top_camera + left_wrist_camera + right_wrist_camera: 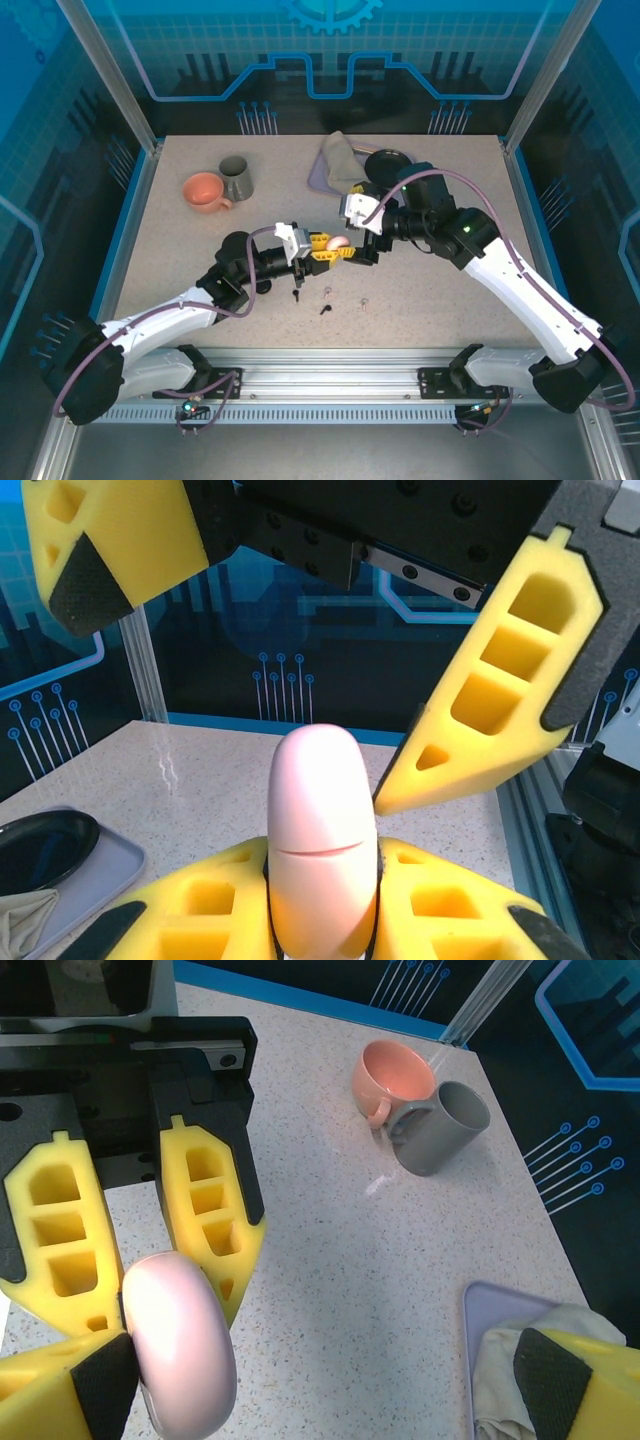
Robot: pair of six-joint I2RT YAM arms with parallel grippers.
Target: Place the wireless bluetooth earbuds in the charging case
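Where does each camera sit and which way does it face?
Top external: above and behind the bases, facing down at the table; left arm, right arm show.
Left wrist: on the left arm, facing across toward the blue wall; the left pincer, shut on the pink case, shows below.
Right wrist: on the right arm, facing down toward the grey mug; the open right pincer shows at the bottom.
Shared: both wrist views see the pink case and the other arm's pincer.

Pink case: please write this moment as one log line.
left gripper: shut on closed pink case | right gripper: open, near it | earbuds: on table
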